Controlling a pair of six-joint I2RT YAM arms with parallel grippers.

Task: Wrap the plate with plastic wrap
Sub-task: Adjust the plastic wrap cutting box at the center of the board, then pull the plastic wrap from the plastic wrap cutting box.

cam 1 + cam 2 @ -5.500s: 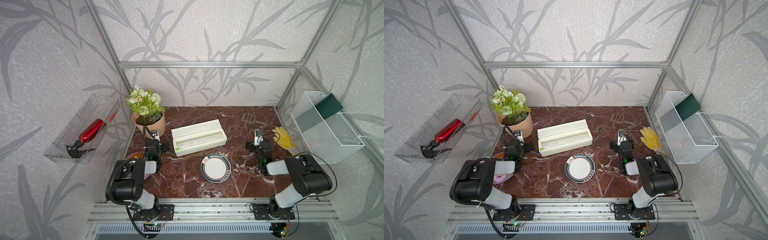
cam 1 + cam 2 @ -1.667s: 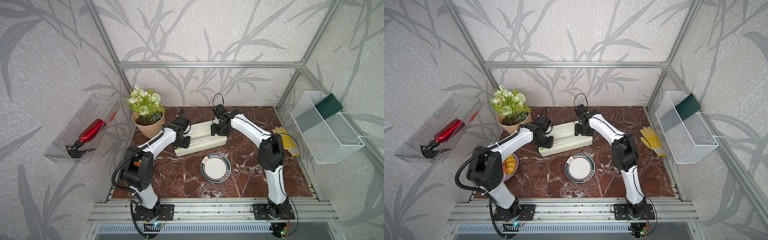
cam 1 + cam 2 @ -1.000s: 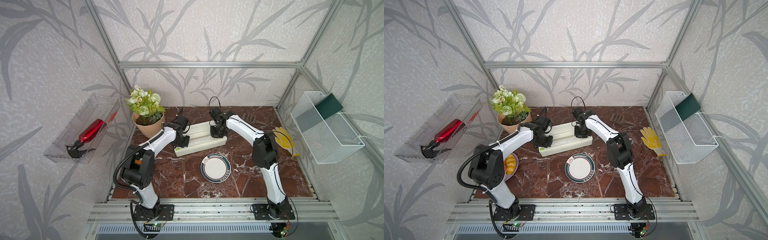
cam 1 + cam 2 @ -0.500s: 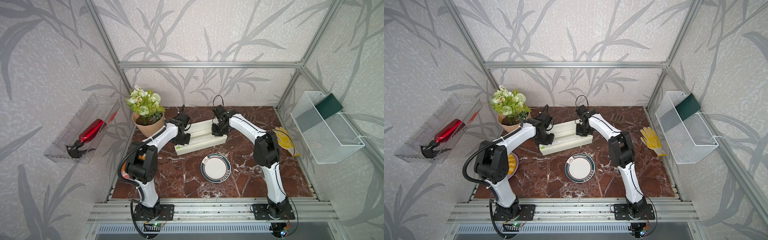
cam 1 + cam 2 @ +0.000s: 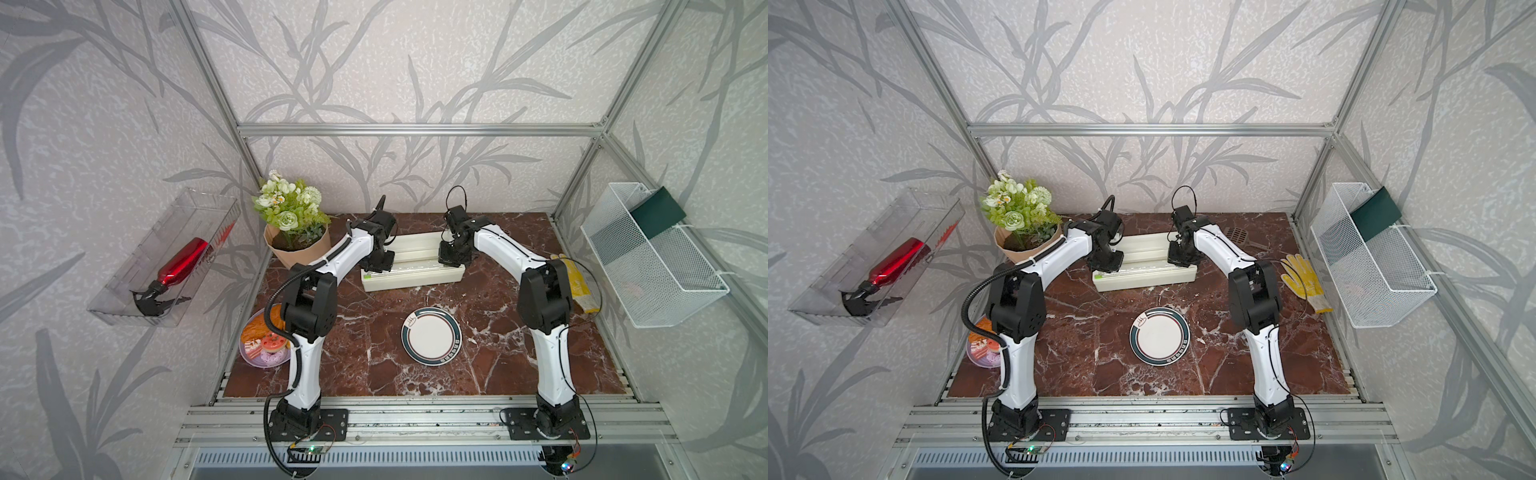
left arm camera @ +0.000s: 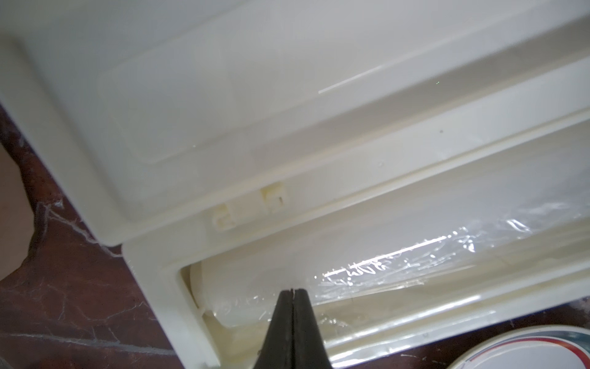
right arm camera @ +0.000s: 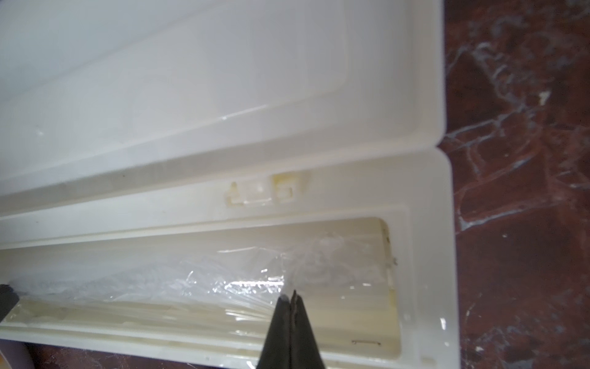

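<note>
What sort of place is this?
Probably a staged kitchen-style robot test cell: an aluminium frame with wallpapered panels encloses a marble-look tabletop, the left arm and right arm are bolted to a front rail, and the plate and potted flowers look like props.

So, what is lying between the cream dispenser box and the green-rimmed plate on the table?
Nothing lies there. Only a bare strip of the marble table separates the dispenser box from the plate. This shows in both top views.
</note>
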